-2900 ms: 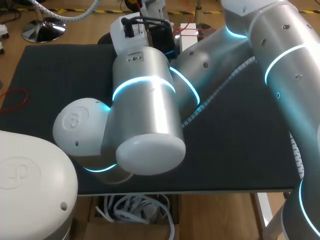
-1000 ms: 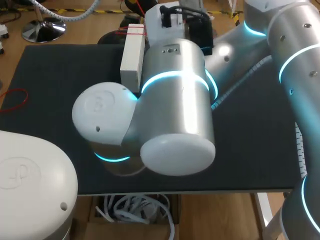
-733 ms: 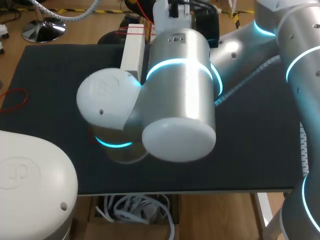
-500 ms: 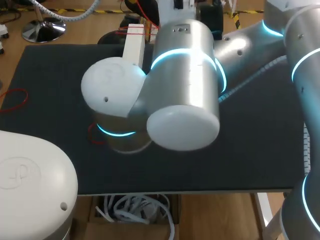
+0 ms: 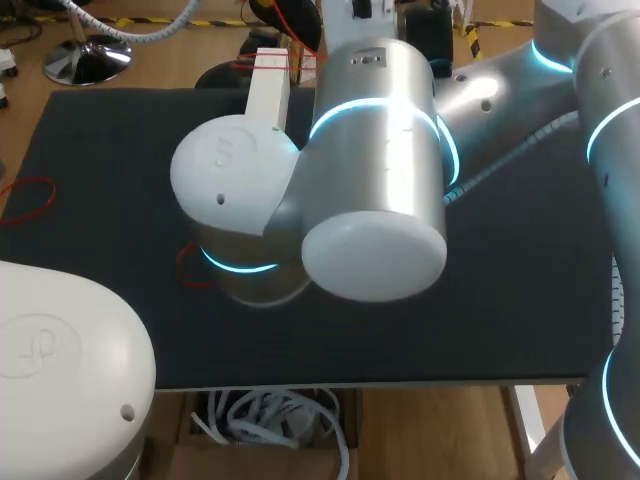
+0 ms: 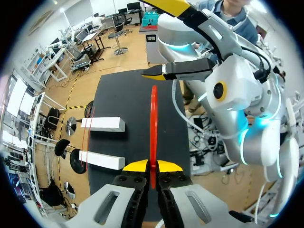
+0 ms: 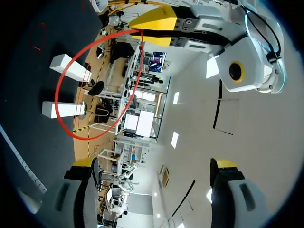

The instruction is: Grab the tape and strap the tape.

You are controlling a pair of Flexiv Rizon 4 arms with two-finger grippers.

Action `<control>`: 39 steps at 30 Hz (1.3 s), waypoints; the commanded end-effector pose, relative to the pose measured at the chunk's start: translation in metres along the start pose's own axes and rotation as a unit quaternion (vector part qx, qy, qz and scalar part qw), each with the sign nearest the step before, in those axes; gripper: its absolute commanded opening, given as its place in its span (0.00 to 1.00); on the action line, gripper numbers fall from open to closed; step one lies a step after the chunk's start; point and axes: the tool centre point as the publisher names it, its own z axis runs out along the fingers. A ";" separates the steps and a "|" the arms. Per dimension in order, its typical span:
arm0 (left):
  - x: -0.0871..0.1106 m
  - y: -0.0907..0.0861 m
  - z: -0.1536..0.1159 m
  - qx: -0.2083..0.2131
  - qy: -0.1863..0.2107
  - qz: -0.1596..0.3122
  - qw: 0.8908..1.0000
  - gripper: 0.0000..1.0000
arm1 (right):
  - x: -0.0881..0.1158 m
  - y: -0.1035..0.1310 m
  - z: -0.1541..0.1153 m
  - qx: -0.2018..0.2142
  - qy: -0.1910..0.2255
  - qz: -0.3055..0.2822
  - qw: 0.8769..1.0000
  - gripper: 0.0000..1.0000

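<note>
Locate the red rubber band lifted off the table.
Left wrist view: the red rubber band is pinched in the left gripper, ahead of the open right gripper.

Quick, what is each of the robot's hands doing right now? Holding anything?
Left hand: closed on the red band.
Right hand: open, holding nothing.

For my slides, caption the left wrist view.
Left gripper, jaws shut on a red band held edge-on above the black table.
</note>
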 end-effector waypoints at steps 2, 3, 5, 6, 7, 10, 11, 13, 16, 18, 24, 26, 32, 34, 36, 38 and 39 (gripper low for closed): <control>-0.001 0.006 0.004 -0.004 0.006 -0.001 1.000 0.00 | -0.002 -0.002 0.000 -0.001 0.002 -0.002 1.000 1.00; -0.002 0.014 0.008 -0.005 0.014 0.000 1.000 0.00 | -0.002 -0.002 0.000 -0.001 0.002 -0.002 1.000 1.00; -0.005 0.030 0.017 -0.008 0.028 -0.002 1.000 0.00 | -0.002 -0.002 0.000 -0.001 0.002 -0.002 1.000 1.00; -0.006 0.037 0.021 -0.011 0.033 -0.004 0.999 0.00 | -0.002 -0.002 0.000 -0.001 0.002 -0.002 1.000 1.00; -0.008 0.045 0.025 -0.018 0.041 -0.006 0.999 0.00 | -0.002 -0.002 0.000 -0.001 0.002 -0.002 1.000 1.00; -0.011 0.072 0.037 -0.022 0.049 -0.027 0.998 0.00 | -0.002 -0.002 0.000 -0.001 0.002 -0.002 1.000 1.00; -0.012 0.080 0.042 -0.028 0.055 -0.032 0.998 0.00 | -0.002 -0.002 0.000 -0.001 0.002 -0.002 1.000 1.00; -0.014 0.099 0.051 -0.034 0.055 -0.045 0.997 0.00 | -0.002 -0.002 0.000 -0.001 0.002 -0.002 1.000 1.00; -0.014 0.127 0.065 -0.044 0.052 -0.070 0.995 0.00 | -0.002 -0.002 0.000 -0.001 0.002 -0.002 1.000 1.00; -0.012 0.146 0.075 -0.046 0.043 -0.091 0.994 0.00 | -0.002 -0.002 0.000 -0.001 0.002 -0.002 1.000 1.00; -0.004 0.200 0.103 -0.074 0.052 -0.136 0.987 0.00 | -0.002 -0.002 0.000 -0.001 0.002 -0.002 1.000 1.00; -0.003 0.214 0.109 -0.081 0.050 -0.141 0.985 0.00 | -0.002 -0.002 0.000 -0.001 0.002 -0.002 1.000 1.00; -0.003 0.265 0.124 -0.107 0.057 -0.186 0.975 0.00 | -0.002 -0.002 0.000 -0.001 0.002 -0.002 1.000 1.00; -0.001 0.279 0.123 -0.121 0.064 -0.193 0.971 0.00 | -0.002 -0.002 0.000 -0.001 0.002 -0.002 1.000 1.00; 0.002 0.292 0.121 -0.127 0.065 -0.202 0.969 0.00 | -0.002 -0.002 0.000 -0.001 0.002 -0.002 1.000 1.00; 0.006 0.304 0.120 -0.133 0.068 -0.211 0.966 0.00 | -0.002 -0.002 0.000 -0.001 0.002 -0.002 1.000 1.00; 0.008 0.311 0.119 -0.135 0.069 -0.216 0.964 0.00 | -0.002 -0.002 0.000 -0.001 0.002 -0.002 1.000 1.00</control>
